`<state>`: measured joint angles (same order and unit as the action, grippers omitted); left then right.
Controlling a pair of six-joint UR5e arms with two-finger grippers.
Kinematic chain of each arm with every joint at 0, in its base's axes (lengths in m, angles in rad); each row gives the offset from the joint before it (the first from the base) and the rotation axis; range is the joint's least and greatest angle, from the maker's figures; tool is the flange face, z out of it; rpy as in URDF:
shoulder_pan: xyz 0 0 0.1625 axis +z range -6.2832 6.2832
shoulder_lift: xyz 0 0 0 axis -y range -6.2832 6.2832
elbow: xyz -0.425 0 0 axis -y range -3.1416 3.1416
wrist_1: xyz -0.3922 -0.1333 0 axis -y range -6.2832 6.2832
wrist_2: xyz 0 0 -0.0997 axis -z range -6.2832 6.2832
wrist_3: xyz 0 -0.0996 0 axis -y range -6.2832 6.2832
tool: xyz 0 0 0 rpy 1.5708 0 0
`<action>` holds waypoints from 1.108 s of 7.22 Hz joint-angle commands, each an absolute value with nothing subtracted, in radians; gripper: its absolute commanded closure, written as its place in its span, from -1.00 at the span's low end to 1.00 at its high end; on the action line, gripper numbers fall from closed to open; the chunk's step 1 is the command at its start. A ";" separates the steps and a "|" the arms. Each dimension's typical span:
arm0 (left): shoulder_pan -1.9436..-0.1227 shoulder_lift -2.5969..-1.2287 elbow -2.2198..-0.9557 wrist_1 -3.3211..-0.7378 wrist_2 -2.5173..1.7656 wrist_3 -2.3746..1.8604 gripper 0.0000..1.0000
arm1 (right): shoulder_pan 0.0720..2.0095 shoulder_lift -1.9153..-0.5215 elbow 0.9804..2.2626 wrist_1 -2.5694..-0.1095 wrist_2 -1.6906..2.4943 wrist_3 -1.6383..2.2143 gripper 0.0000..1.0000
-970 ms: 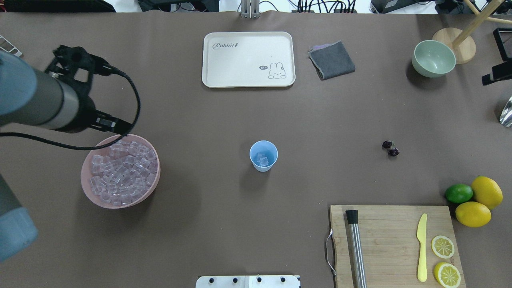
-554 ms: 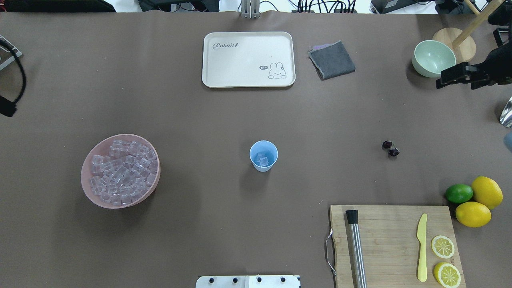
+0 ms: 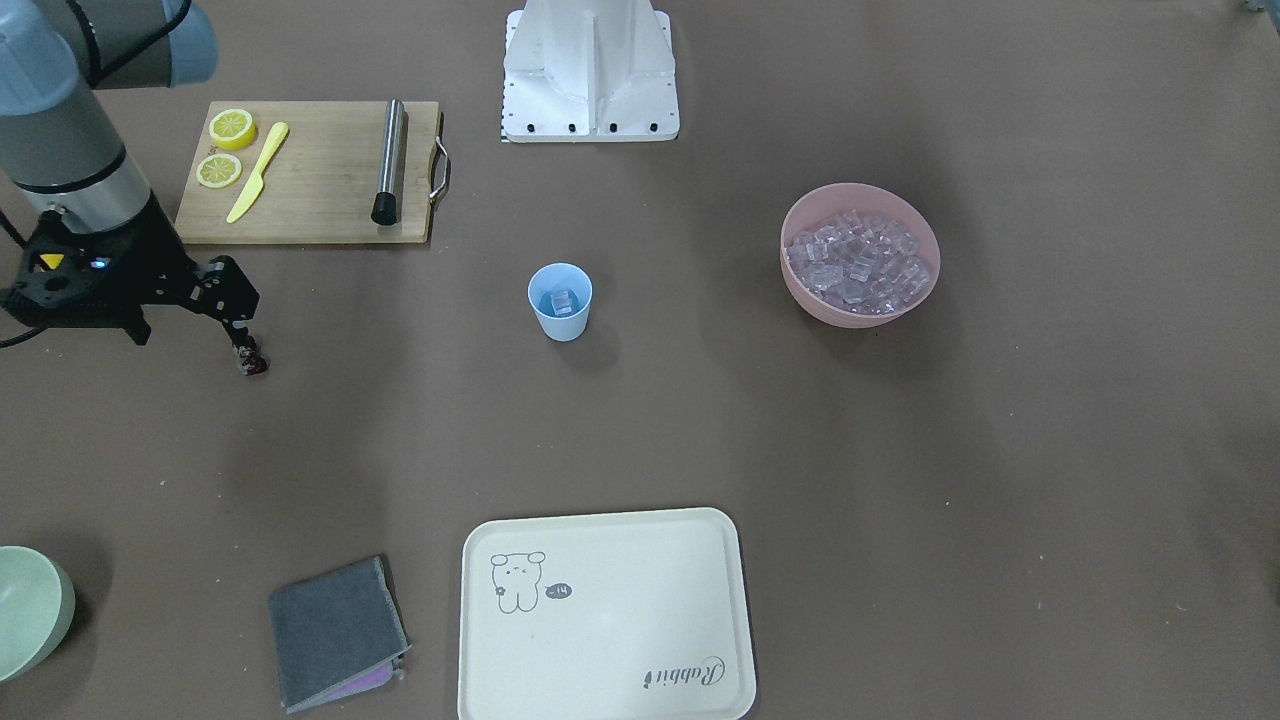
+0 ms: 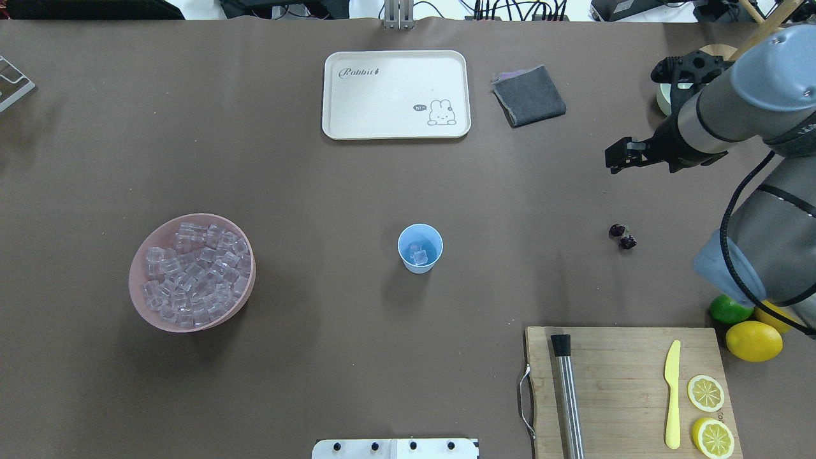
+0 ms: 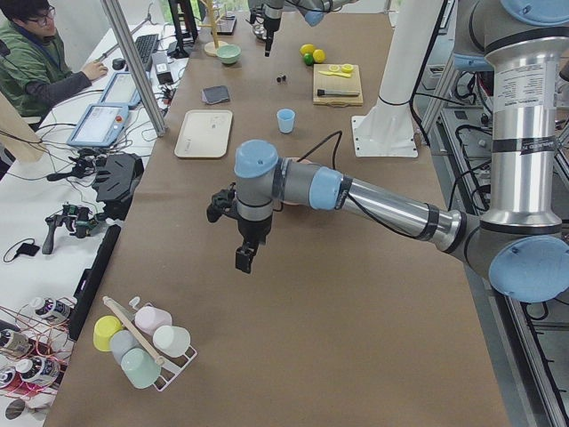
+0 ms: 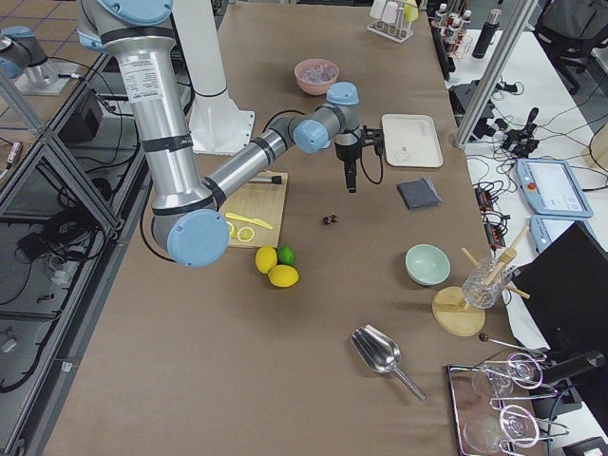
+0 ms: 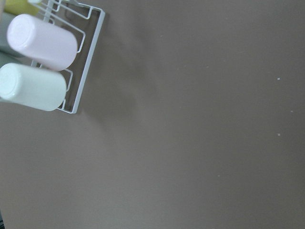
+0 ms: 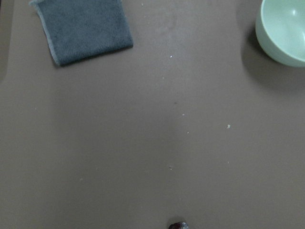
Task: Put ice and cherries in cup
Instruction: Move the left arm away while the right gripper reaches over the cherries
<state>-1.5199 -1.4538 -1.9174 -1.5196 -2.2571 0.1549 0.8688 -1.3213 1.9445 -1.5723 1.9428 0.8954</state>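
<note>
Cup (image 4: 418, 268) stands upright at mid-table, apart from everything else, with a few cubes of ice (image 4: 419, 256) lying in its bottom. The bulk of the cubes sits in the pink bowl (image 4: 131, 280), well to the cup's left. The cherries (image 4: 622, 236) lie side by side on the bare table, well to the right of the cup and apart from the cutting board (image 4: 612, 382) nearer the robot. The right gripper (image 3: 241, 346) hangs fingers-down above the table, well above the cherries and off to one side of them. The right wrist view catches them only at its bottom edge. Whether its jaws stand apart or together cannot be told from these views. The left gripper (image 5: 244, 258) hangs over bare table towards the far left end, away from the work. Its jaw state cannot be told either. Assessment: the ice portion appears attended to, and the step in hand is the pick-up of the cherries. Recommendation: centre the wrist over the pair before descending, with the jaws spread wide enough to straddle them. Come down vertically until the fingertips are just clear of the table covering, then close gently. The fruit is small, glossy and liable to roll or squirt out of a hard pinch. Confirm the hold on lifting. Release low inside the cup's rim, since so light a cup is likely to tip if struck.
</note>
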 commanded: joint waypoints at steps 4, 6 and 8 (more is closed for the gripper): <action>-1.542 -1.394 -1.851 -1.669 -2.312 0.175 -0.98 | 0.688 -1.452 1.902 -1.394 1.814 0.875 -0.99; -1.542 -1.393 -1.847 -1.669 -2.312 0.176 -0.98 | 0.660 -1.436 1.844 -1.396 1.740 0.836 -0.84; -1.542 -1.393 -1.835 -1.680 -2.310 0.175 -0.98 | 0.663 -1.436 1.838 -1.397 1.692 0.778 -0.44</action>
